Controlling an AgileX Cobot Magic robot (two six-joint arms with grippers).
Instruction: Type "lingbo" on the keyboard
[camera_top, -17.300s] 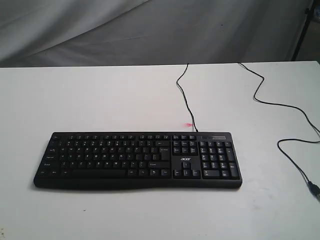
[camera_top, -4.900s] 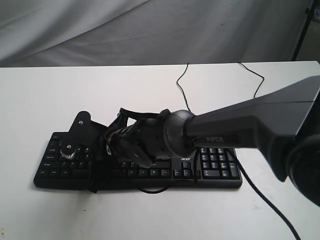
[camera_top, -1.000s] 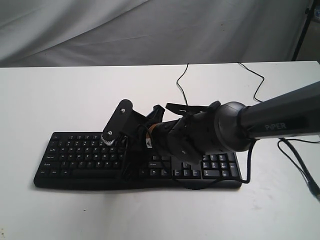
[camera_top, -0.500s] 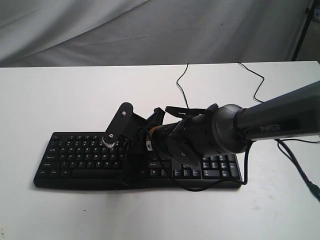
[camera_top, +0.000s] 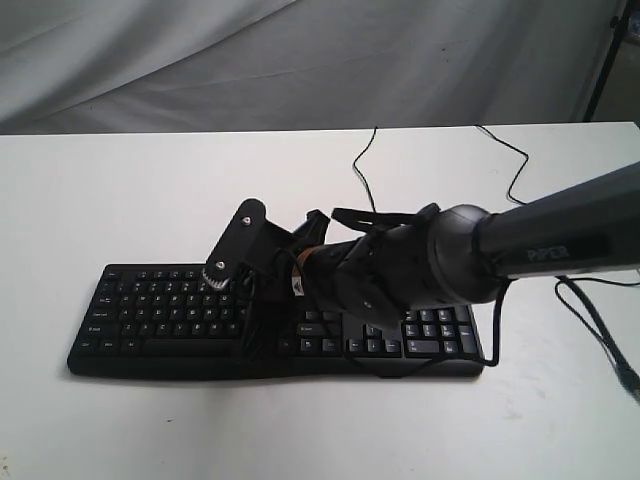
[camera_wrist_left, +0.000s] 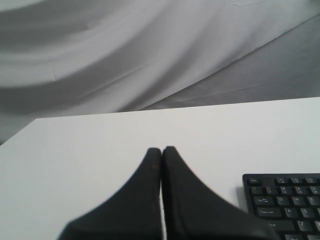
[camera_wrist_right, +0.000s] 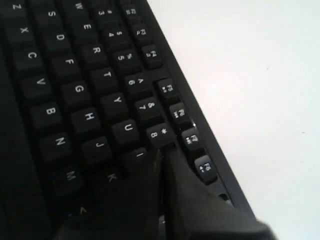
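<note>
The black keyboard (camera_top: 150, 318) lies flat across the near half of the white table (camera_top: 120, 190). My right arm reaches over it from the right. My right gripper (camera_top: 262, 300) is shut, its tips pointing down at the letter keys right of the middle. In the right wrist view the keyboard (camera_wrist_right: 75, 75) covers the left and lower part of the frame and the shut right gripper (camera_wrist_right: 162, 151) sits at the I key, just below the 8 key, with nothing held. My left gripper (camera_wrist_left: 161, 149) is shut and empty over bare table, with the keyboard's corner (camera_wrist_left: 285, 200) beside it.
The keyboard's thin black cable (camera_top: 365, 180) runs toward the table's far edge. A second black cable (camera_top: 520, 170) winds along the right side down to the right edge. Grey cloth (camera_top: 300, 60) hangs behind the table.
Half a second ago the right gripper was dipped slightly lower onto the keys; now it is back up a little, at the same spot. The left gripper has no earlier frame.
</note>
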